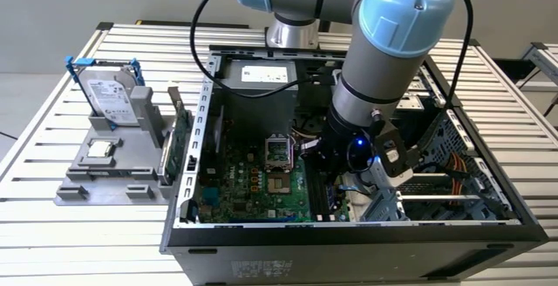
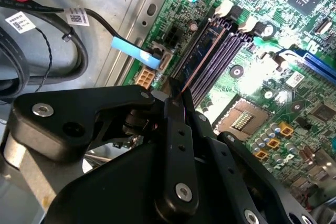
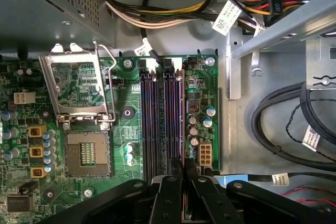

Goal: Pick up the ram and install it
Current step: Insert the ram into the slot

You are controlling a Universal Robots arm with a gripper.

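My gripper [image 1: 338, 176] reaches down into the open computer case [image 1: 196, 168], over the memory slots [image 3: 157, 124] on the green motherboard [image 1: 240, 191]. In both wrist views its black fingers [image 2: 176, 129] are shut on the ram [image 2: 206, 51]. The ram is seen edge-on as a thin dark strip with a coppery top edge. It stands upright in line with the outermost slot, the one nearest the board's edge [image 3: 181, 129]. Whether it is pressed fully home I cannot tell. The neighbouring slots [image 2: 226, 51] hold nothing. The gripper [image 3: 184, 174] grips the strip near its middle.
The open processor socket [image 3: 86, 153] with its raised latch frame [image 3: 79, 85] lies beside the slots. Cable bundles [image 3: 283, 124] and a metal drive cage [image 1: 453, 188] crowd the other side. At the exterior view's left, a grey fixture [image 1: 109, 181] carries a hard drive [image 1: 114, 100], a silver chip [image 1: 103, 147] and a green card [image 1: 179, 145].
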